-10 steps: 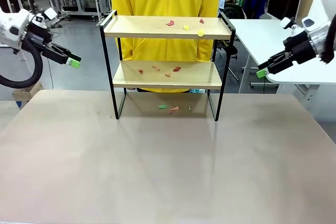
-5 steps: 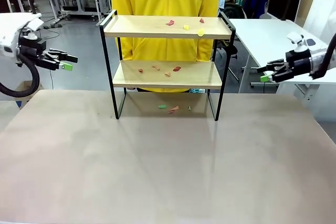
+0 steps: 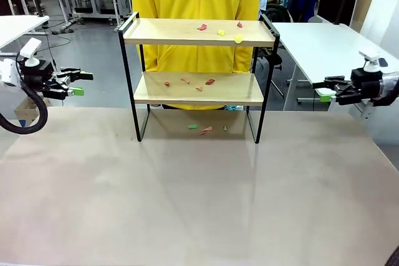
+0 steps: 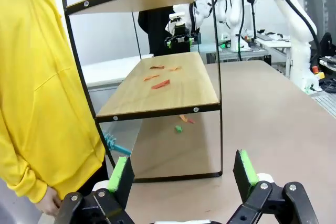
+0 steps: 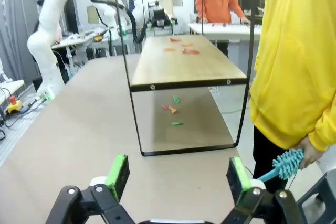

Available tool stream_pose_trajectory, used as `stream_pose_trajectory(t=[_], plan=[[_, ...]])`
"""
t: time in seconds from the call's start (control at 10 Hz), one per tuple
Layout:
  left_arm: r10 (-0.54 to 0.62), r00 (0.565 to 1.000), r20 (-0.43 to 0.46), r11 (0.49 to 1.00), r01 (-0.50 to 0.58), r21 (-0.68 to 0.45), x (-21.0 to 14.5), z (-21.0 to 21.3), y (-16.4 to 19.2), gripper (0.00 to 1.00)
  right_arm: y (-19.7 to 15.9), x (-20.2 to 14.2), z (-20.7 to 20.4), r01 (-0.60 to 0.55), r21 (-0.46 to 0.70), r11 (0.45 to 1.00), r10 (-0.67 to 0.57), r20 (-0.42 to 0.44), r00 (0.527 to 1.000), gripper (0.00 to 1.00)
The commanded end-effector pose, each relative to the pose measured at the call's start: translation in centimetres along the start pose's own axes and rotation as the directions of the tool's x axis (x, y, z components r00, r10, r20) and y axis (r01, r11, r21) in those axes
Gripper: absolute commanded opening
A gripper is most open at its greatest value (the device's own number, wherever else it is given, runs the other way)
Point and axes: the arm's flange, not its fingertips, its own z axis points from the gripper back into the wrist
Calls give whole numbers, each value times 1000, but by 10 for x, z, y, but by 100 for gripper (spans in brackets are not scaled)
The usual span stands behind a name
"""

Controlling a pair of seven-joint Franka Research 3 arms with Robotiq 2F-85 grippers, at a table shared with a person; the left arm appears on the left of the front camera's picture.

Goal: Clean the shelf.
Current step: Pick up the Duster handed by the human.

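Shelf [image 3: 162,30] flanked: left pincer [image 3: 80,83], right pincer [image 3: 322,90], level, spread.

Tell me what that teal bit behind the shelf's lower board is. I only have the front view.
Observer: A brush, held low in the person's hand, past the far edge of the table.
Operator: Tools carrying anything?
Observer: No. The left tool and right tool both have their jaws wide apart with nothing between them.
Operator: Could the scraps under the shelf go out sideways?
Observer: Probably not. The end frame of the shelf has a bottom bar lying flat on the table, beside the scraps. The front looks open.
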Motion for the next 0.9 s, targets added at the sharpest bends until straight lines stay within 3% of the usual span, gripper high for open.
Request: stream_pose_trajectory(t=[0.0,0.2,0.8], plan=[[-3,998,70,1000,3,10,5,7,-5,100,0,6,9,-19,-14,1000,20,41,999,100],[31,993,116,999,-32,1,10,12,-7,100,3,14,16,-12,20,1000,10,88,996,100],[52,986,157,999,-53,2,33,20,-10,100,6,32,21,-28,5,1000,28,99,995,100]])
